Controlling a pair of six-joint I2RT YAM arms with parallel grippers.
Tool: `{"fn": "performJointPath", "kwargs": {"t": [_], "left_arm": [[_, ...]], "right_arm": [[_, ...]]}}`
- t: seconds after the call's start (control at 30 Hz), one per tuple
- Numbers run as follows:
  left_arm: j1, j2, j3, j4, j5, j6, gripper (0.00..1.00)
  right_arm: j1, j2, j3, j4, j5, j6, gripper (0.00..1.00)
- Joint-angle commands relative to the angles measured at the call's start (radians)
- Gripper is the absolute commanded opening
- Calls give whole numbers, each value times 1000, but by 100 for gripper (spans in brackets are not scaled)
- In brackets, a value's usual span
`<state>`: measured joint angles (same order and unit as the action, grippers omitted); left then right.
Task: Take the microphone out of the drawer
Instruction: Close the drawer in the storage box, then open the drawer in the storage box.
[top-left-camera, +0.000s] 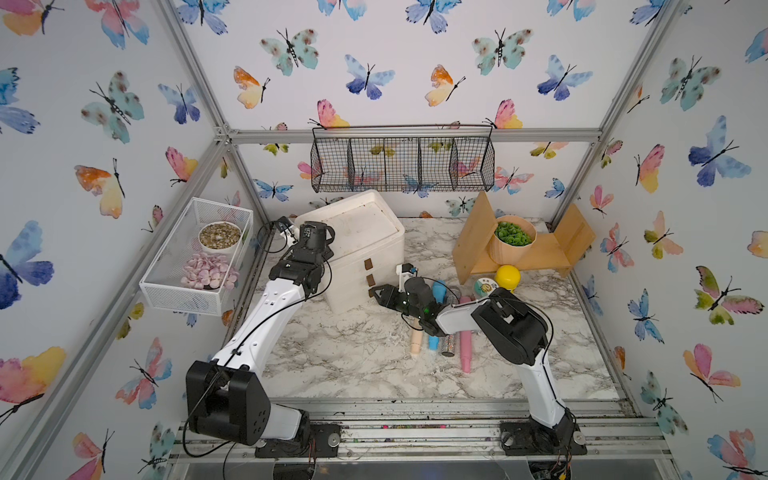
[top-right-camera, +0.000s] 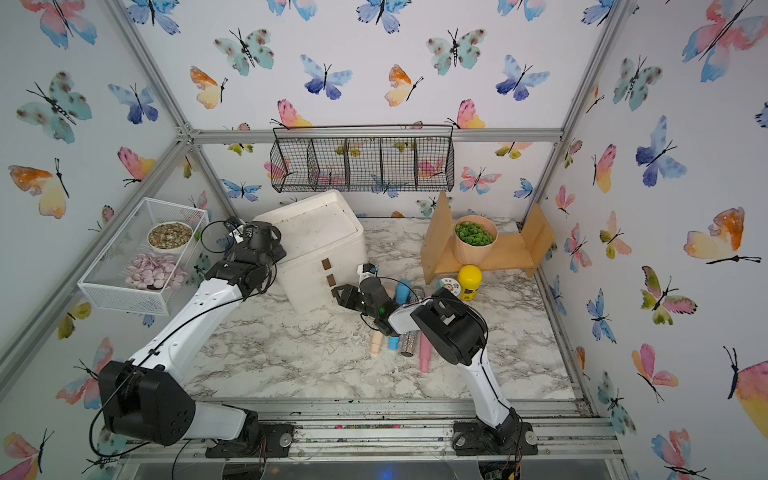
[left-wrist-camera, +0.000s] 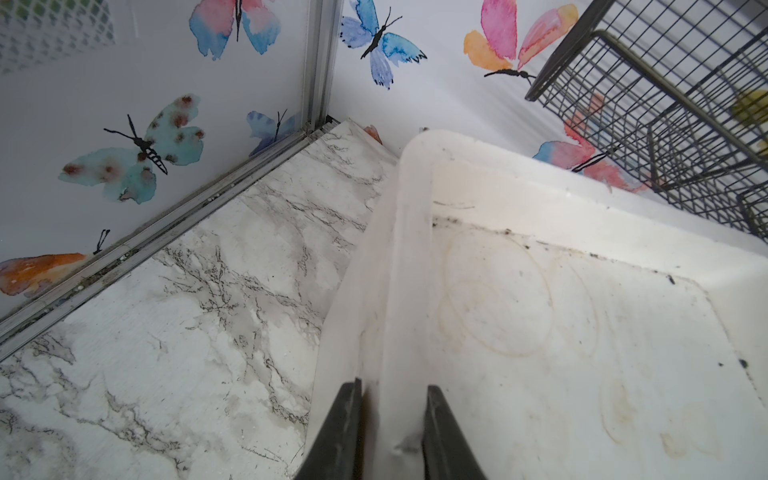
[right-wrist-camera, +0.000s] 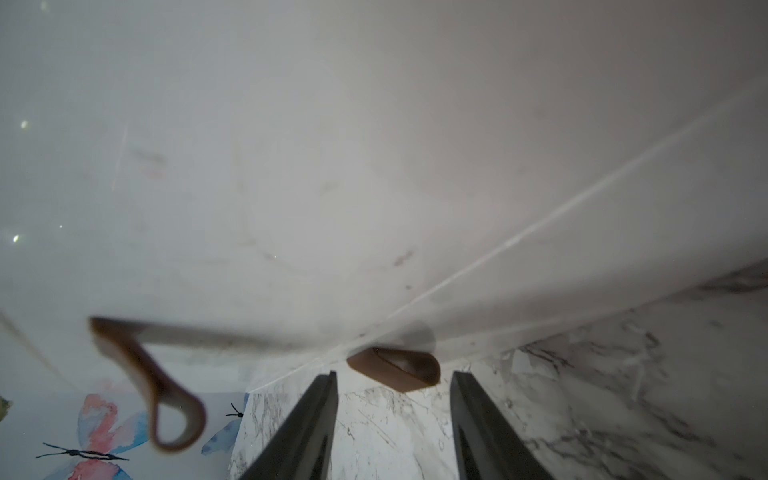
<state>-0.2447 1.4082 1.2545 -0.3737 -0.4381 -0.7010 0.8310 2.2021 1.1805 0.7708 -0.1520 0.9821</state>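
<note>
Drawer tab (right-wrist-camera: 411, 365) lies just ahead of parted right claw (right-wrist-camera: 393, 376).

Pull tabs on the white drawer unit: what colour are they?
Brown; the pull tabs show best in the right wrist view.

a staged robot lab cell: aluminium frame (top-left-camera: 540, 135), butterfly-papered walls (top-left-camera: 395, 50), marble-print tabletop (top-left-camera: 353, 357).

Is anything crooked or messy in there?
Yes. The white plastic drawer cabinet sits turned at an angle to the back wall, and its recessed top is dirty with faint ring stains and dark specks.
</note>
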Motion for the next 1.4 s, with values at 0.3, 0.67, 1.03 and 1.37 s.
{"fn": "performJointPath", "kwargs": {"t": [0.3, 0.67, 1.03, 1.37], "left_arm": [[-30, 38, -2, 84, 108, -75, 25], [-30, 41, -13, 90, 101, -82, 25], [-29, 39, -30, 123, 18, -110, 23], [-28, 54, -35, 130, 13, -140, 23]], "right_arm": [[10, 86, 86, 68, -10, 59, 54], [11, 95, 99, 87, -23, 65, 12], [11, -28, -42, 41, -46, 7, 2], [15, -191, -276, 8, -126, -54, 2]]}}
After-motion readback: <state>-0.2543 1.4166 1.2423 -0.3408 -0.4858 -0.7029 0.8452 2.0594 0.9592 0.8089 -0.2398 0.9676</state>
